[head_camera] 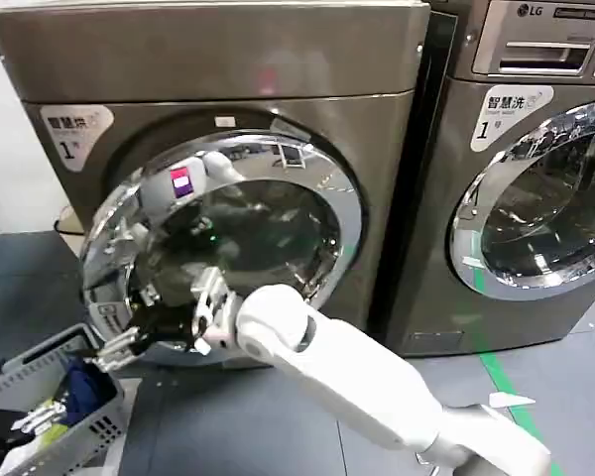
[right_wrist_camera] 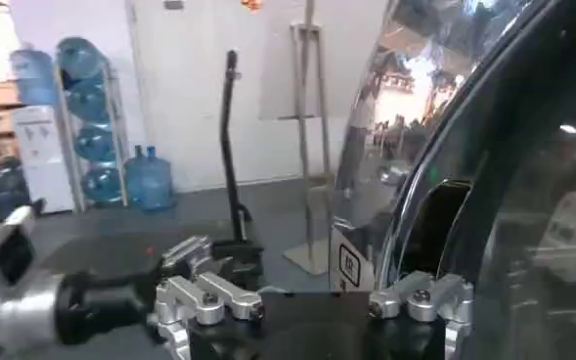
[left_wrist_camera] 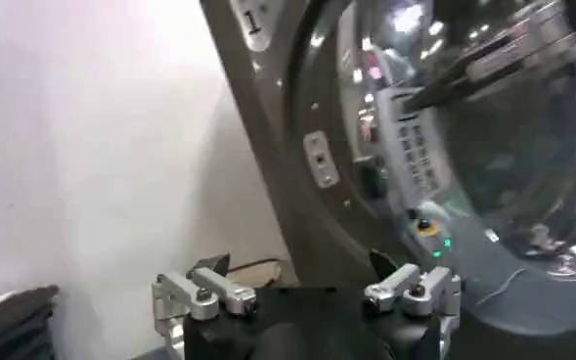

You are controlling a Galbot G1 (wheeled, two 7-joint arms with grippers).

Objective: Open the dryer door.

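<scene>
From the head camera, the big dark bronze-grey front-loading dryer (head_camera: 228, 69) is standing with its round chrome-rimmed, dark-glass dryer door (head_camera: 223, 253) swung partly ajar, and the right gripper (head_camera: 114, 349) on its white arm is reaching across to the door's lower left rim, fingers spread. In the left wrist view, the left gripper (left_wrist_camera: 302, 286) is hanging wide apart near the dryer's front. In the right wrist view, the right gripper's parted fingers (right_wrist_camera: 209, 293) are sitting just beside the chrome rim, holding nothing.

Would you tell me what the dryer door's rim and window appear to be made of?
The dryer door rim looks like chrome-plated metal or plastic: mirror-bright, reflecting the room. Its window seems dark tinted glass, glossy and see-through. The right gripper is at its lower edge.
</scene>
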